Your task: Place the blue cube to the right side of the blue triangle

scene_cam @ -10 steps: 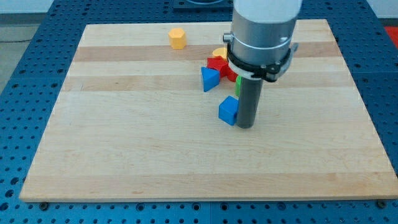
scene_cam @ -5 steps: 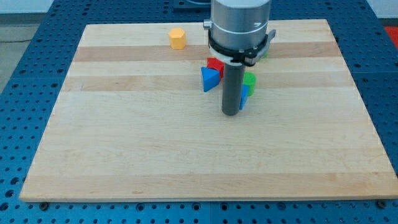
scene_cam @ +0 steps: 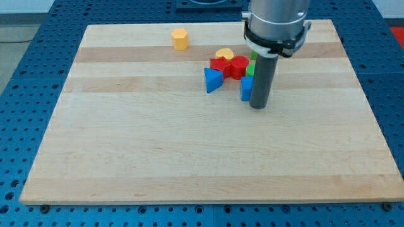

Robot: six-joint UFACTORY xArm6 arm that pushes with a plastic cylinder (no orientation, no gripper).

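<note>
Blue is the colour that matters here: the blue cube (scene_cam: 246, 89) sits to the view's right of the blue triangle (scene_cam: 213, 80), with a bare gap of wood between them. The rod's tip (scene_cam: 257, 106) stands on the surface just at the cube's right, touching it or very nearly so, and the rod hides part of the cube's right face. There is no pincer on this arm, only the straight rod, so nothing is clenched or grasped; the cube simply rests on the pale wooden surface (scene_cam: 158, 145).

Behind the two blue pieces lies a tight cluster: two red blocks (scene_cam: 230, 65) pressed side by side, their shapes hard to make out, a yellow block (scene_cam: 223, 53) at their far edge, and a green block (scene_cam: 251, 68) mostly hidden by the rod. An orange block (scene_cam: 180, 38), seemingly hexagonal, stands well apart near the view's top left.

Judged from this layout, the cube already lies on the required side of the triangle, slightly lower in the view, so the task looks essentially met. The tip on the cube's right would suit only a small leftward nudge to close the gap
</note>
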